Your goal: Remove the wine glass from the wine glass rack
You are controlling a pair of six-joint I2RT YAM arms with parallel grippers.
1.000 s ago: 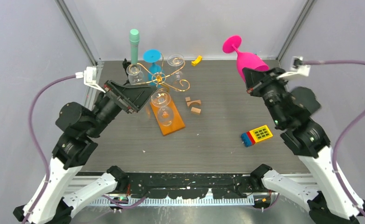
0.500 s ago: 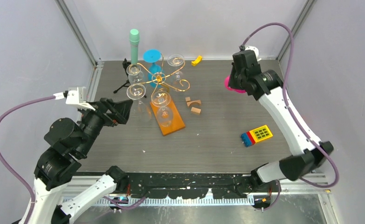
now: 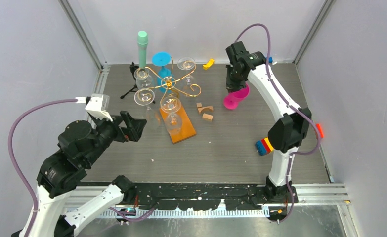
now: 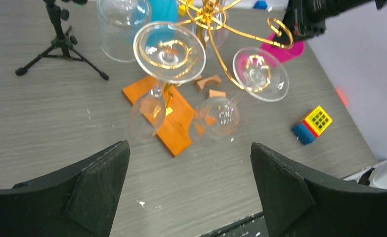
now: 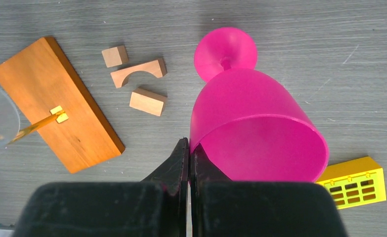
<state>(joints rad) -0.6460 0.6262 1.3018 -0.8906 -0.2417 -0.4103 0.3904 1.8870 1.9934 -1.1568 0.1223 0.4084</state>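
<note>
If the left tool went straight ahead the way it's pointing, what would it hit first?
Probably the nearest clear wine glass hanging on the wine glass rack, ahead of the left tool, though depth is unclear.

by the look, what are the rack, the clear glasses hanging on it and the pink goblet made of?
The wine glass rack: thin metal wire, shiny gold finish with glints. Its base looks like wood, orange-brown with visible grain. The clear wine glasses: transparent with sharp highlights, so glass or clear plastic; the look leaves that open. The pink goblet: likely plastic, evenly matte and slightly translucent.
</note>
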